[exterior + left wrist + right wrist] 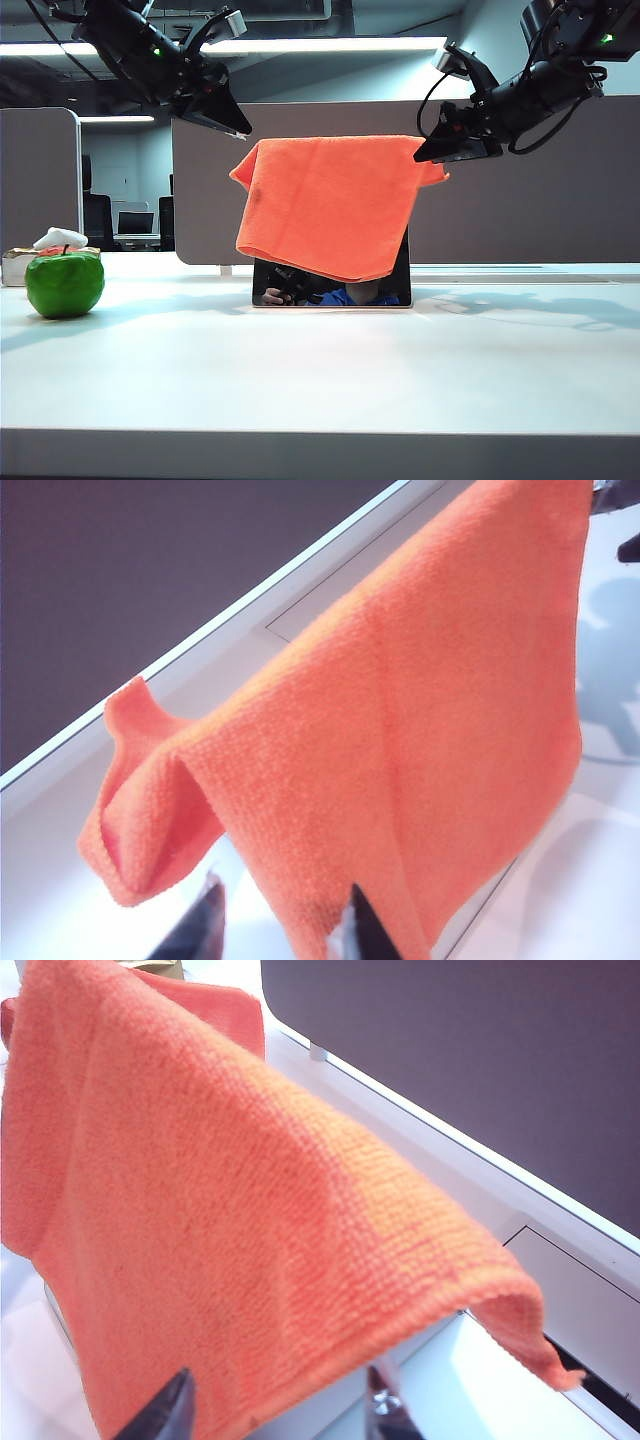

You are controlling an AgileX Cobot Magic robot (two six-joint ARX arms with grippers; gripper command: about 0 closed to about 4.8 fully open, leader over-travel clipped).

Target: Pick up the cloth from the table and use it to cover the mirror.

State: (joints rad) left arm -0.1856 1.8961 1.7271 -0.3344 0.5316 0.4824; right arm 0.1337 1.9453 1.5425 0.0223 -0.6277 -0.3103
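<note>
The orange cloth [330, 205] hangs draped over the upright mirror [330, 290] in the middle of the table [320, 390]. It hides the mirror's top and most of its face, and only a dark lower strip shows. My left gripper [238, 130] hovers at the cloth's upper left corner. In the left wrist view the left gripper [285, 920] is open, with a hanging edge of cloth [430, 730] beside one finger. My right gripper [425, 155] sits at the upper right corner. In the right wrist view the right gripper [275, 1405] is open just off the cloth [200, 1210].
A green apple [65, 283] stands on the table at the left, with a small box [14, 265] behind it. A grey desk partition [540, 180] runs behind the mirror. The table's pale front edge [320, 455] crosses the bottom of the exterior view.
</note>
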